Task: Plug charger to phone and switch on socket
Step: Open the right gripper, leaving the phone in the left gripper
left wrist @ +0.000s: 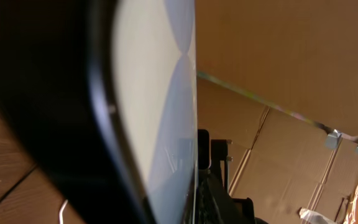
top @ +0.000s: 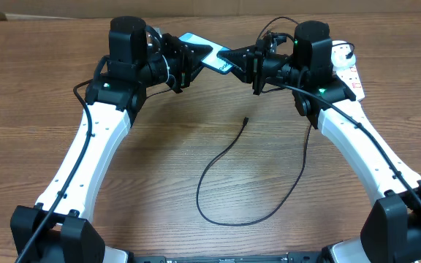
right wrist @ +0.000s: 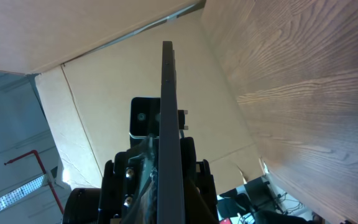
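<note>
Overhead, left hand (top: 190,63) and right hand (top: 238,67) pinch the phone (top: 200,46), lengthwise between them.

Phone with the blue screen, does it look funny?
Yes. The slim blue-screened phone seems lifted off the wooden table, tilted between the left gripper and right gripper, while the thin black charger cable lies loose.

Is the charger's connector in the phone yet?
No, the charger tip lies loose on the table, apart from the phone held aloft.
</note>
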You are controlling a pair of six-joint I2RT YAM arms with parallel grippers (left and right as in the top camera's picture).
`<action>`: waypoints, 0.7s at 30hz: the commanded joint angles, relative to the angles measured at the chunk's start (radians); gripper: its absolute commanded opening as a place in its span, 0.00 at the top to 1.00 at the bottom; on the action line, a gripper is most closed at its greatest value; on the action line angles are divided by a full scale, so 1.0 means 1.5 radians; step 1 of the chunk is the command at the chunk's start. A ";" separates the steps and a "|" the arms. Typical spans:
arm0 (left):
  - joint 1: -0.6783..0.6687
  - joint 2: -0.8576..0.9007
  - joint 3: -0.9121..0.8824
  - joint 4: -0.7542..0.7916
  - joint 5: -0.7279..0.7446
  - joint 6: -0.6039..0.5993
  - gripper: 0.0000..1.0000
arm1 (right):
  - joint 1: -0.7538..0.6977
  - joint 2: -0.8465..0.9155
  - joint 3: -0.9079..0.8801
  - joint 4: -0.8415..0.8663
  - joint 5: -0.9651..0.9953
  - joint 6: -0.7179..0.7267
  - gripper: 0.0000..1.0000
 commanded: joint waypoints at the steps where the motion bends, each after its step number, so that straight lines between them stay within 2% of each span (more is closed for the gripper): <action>1: -0.001 0.003 0.001 0.014 -0.014 0.007 0.88 | 0.010 -0.028 0.007 -0.002 -0.060 -0.008 0.96; 5: -0.001 0.003 0.001 0.014 -0.014 0.007 0.96 | 0.012 -0.028 0.007 -0.002 -0.065 -0.008 0.96; 7: -0.001 0.003 0.001 0.014 -0.014 0.007 0.95 | 0.016 -0.028 0.007 -0.002 -0.065 -0.008 0.96; 10: -0.001 0.003 0.001 0.014 -0.014 0.007 0.96 | 0.022 -0.028 0.007 -0.002 -0.065 -0.008 0.91; 11: -0.001 0.003 0.001 0.014 -0.014 0.007 0.96 | 0.023 -0.028 0.007 -0.002 -0.065 -0.008 0.86; 13: -0.001 0.003 0.001 0.014 -0.014 0.007 0.96 | 0.027 -0.028 0.007 -0.002 -0.065 -0.008 0.63; 15: -0.001 0.003 0.001 0.014 -0.016 0.008 0.95 | 0.027 -0.028 0.007 -0.002 -0.065 -0.008 0.49; 21: 0.000 0.003 0.001 0.011 -0.053 0.033 0.95 | 0.027 -0.028 0.007 -0.002 -0.065 -0.058 0.24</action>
